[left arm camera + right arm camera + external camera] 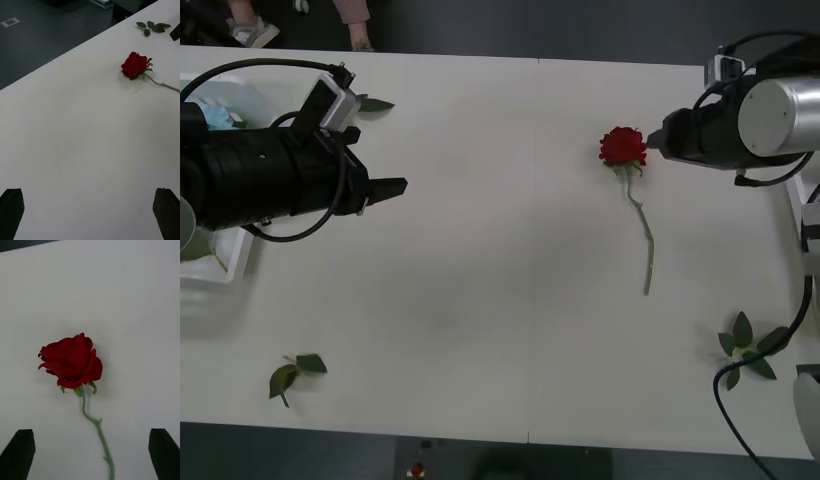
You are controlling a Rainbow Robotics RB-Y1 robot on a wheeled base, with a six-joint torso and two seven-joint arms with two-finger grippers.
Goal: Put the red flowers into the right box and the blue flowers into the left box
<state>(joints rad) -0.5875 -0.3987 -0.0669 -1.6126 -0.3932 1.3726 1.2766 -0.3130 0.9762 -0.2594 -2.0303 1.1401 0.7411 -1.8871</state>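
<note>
A red flower (622, 146) lies on the white table (500, 260), right of centre, with its green stem trailing toward the near edge. My right gripper (653, 141) hovers just beside the bloom, open. In the right wrist view the rose (71, 360) lies ahead of the black fingers (18, 453), untouched. My left gripper (394, 187) hangs open over the left half of the table, far from the rose (135, 64). Behind the left arm, a pale-blue flower (215, 114) rests in the left box (235, 262). The right box (810, 200) shows as a white edge at the far right.
Loose green leaf sprigs lie at the near left (295, 372), the near right (750, 345) and the far left (373, 104). The right arm's black cable (725, 400) hangs past the table's near right corner. Dark floor lies beyond the far edge.
</note>
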